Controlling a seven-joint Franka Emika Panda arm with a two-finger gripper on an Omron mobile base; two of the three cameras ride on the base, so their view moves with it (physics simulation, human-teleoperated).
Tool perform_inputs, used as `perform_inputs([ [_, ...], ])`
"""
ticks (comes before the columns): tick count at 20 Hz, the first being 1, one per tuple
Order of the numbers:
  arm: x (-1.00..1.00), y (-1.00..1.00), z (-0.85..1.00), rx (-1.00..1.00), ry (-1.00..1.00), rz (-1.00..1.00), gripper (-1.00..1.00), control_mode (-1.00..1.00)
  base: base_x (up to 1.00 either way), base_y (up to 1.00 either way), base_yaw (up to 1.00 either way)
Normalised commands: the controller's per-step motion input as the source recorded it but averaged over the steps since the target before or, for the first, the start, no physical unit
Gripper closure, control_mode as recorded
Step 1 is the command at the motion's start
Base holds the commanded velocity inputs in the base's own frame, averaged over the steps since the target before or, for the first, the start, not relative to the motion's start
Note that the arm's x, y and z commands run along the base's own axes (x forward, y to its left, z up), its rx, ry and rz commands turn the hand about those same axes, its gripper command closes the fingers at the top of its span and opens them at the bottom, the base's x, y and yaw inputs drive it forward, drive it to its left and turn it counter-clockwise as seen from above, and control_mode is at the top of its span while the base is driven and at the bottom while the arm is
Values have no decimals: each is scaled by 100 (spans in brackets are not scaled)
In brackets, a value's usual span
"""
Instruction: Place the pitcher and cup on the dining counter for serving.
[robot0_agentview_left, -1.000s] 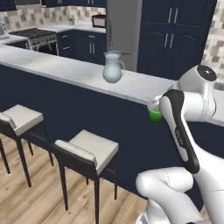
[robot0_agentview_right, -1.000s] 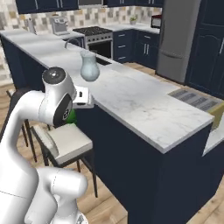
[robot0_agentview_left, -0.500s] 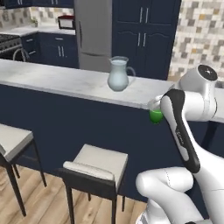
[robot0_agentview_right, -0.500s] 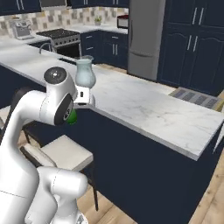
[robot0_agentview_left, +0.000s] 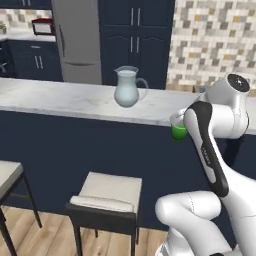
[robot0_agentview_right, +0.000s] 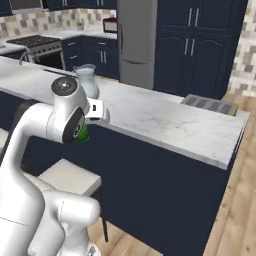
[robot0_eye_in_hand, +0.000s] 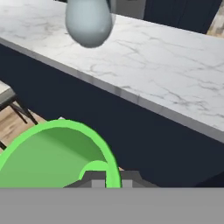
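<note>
Cup (robot0_agentview_left: 178, 131) grasped in our end effector (robot0_eye_in_hand: 109, 177), upright, held off the near edge of the table (robot0_agentview_left: 75, 102), about level with its top. Pitcher (robot0_agentview_left: 127, 87) already stands on the marble, ahead and left; open tabletop lies directly ahead.

Dining counter (robot0_agentview_left: 65, 102): 1 long bar with a light grey veined marble top over a dark navy side. Standing upright on the top: 1 pale blue translucent pitcher (robot0_agentview_left: 127, 87), about midway between the near and far edges, handle to the right in the left base view. Wooden floor (robot0_agentview_left: 40, 235) below carries 2 cushioned stools (robot0_agentview_left: 107, 196) against the navy side.
</note>
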Motion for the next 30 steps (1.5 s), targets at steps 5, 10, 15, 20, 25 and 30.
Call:
perform_inputs([
  [5,0,0,0,0,0,0,100,100,16,47,-37],
  [10,8,0,0,0,0,-2,100,-100,27,34,-24],
  [15,45,0,5,0,0,0,100,-100,0,0,0],
  [20,42,0,35,0,-2,0,100,-100,0,0,0],
  [25,53,8,32,0,1,-6,100,-100,0,0,0],
  [30,92,5,0,6,4,-21,100,-100,0,0,0],
])
